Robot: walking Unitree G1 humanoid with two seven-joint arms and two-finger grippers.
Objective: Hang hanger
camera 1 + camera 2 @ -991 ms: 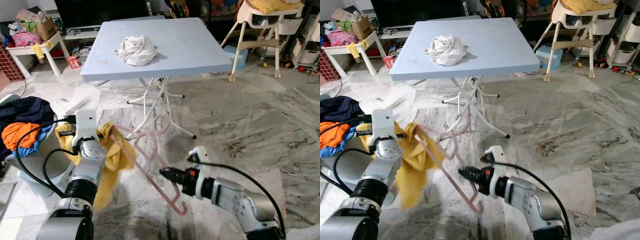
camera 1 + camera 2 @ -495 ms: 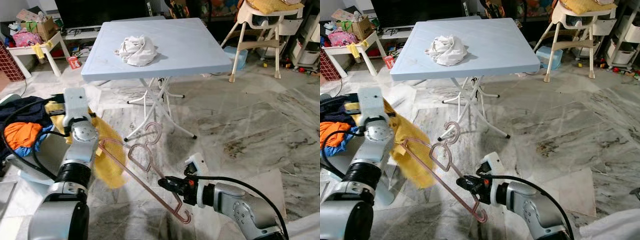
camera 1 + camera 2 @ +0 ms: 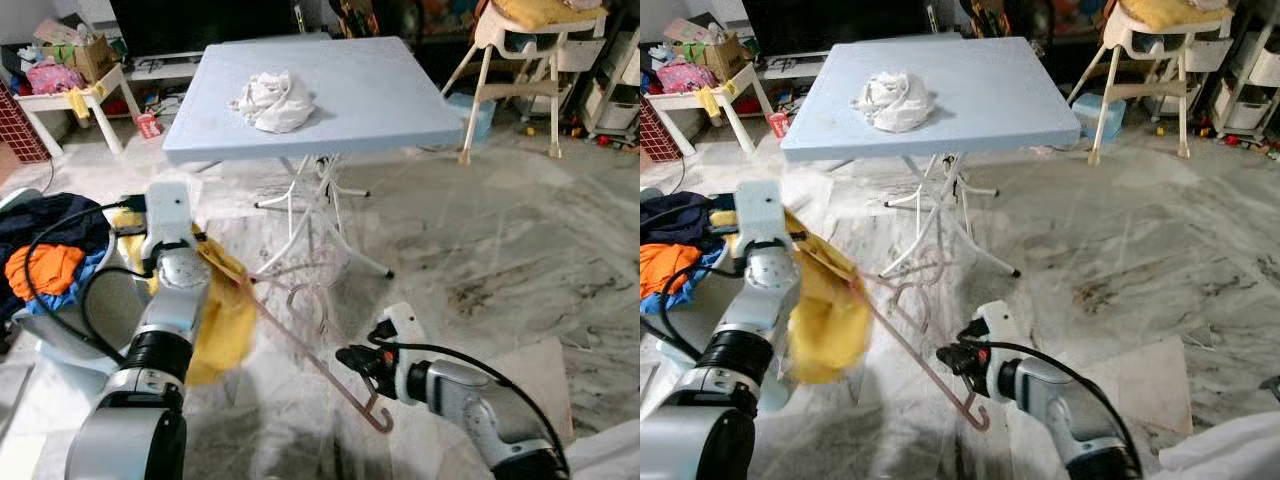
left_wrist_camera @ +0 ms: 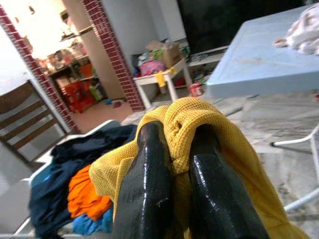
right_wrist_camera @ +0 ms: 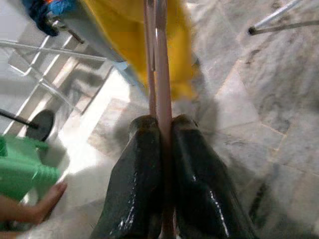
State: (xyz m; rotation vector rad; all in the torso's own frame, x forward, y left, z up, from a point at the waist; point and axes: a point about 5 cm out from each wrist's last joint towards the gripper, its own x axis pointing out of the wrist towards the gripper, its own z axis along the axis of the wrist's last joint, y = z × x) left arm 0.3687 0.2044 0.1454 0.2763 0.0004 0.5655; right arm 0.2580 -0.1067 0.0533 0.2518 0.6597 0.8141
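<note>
The right pincer [image 3: 352,357], low and near over the marble floor [image 3: 500,240], has its two black fingers [image 5: 142,199] pressed together on the thin rod of a pale pink hanger [image 3: 310,345]. The hanger slants up and to the left from there, its hook end blurred near the legs of the blue desk [image 3: 320,95], its other end reaching the yellow cloth [image 3: 225,315]. The left pincer [image 4: 172,164] is clamped on a fold of that yellow cloth, which hangs limp beside the left arm.

Judging by looks, the hanger is light, stiff and smooth, so it could slide or swivel in a two-finger pinch; a hold on the straight rod near its middle seems steadier than near the curved end. The cloth is soft and floppy and will sag wherever it is not held.

The right wrist view shows the rod squeezed between the fingers, and also a person's hand [image 5: 47,199] at floor level beside a green object [image 5: 20,169], too blurred to name. The left wrist view shows the cloth bunched between the left fingers [image 4: 144,184], with a heap of dark and orange laundry [image 4: 75,189] beyond. The head views show the desk with a crumpled white cloth [image 3: 272,100] on it, and a laundry basket [image 3: 60,330] at near left.
</note>
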